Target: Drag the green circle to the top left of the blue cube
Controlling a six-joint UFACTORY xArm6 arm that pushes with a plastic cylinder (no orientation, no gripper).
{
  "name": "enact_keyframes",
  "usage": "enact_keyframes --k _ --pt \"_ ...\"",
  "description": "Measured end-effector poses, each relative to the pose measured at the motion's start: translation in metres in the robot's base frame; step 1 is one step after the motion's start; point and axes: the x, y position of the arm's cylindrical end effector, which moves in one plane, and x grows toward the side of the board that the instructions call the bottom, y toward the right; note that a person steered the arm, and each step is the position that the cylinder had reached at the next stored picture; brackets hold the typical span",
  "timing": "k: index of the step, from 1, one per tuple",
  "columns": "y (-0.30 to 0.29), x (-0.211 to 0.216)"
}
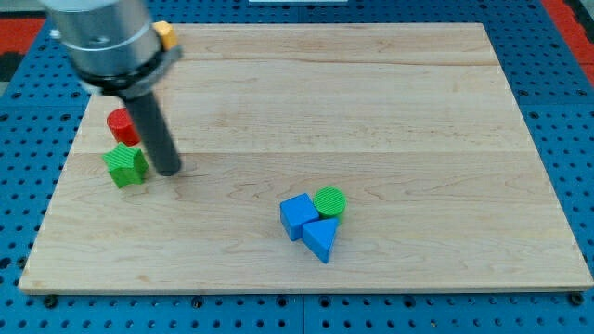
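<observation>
- Distance first: my tip [169, 171], no pincer to read as apart or together, sits just right of the green star [125, 165].
- Green circle [329, 201] lies far to its right, touching the blue cube [298, 215] and blue triangle [320, 239]; your clumsy push scatters all three.

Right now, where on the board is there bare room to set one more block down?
The whole right half of the wooden board is bare, also the top middle. It is crowded near the bottom middle, where the green circle, blue cube and blue triangle touch, and at the left, where my tip stands beside the green star and red block.
</observation>
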Motion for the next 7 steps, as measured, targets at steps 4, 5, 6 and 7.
enact_keyframes --k 4,5,6,7 --pt "0.221 0.068" --pt "0.163 0.063" --pt "0.109 0.053" --pt "0.107 0.053"
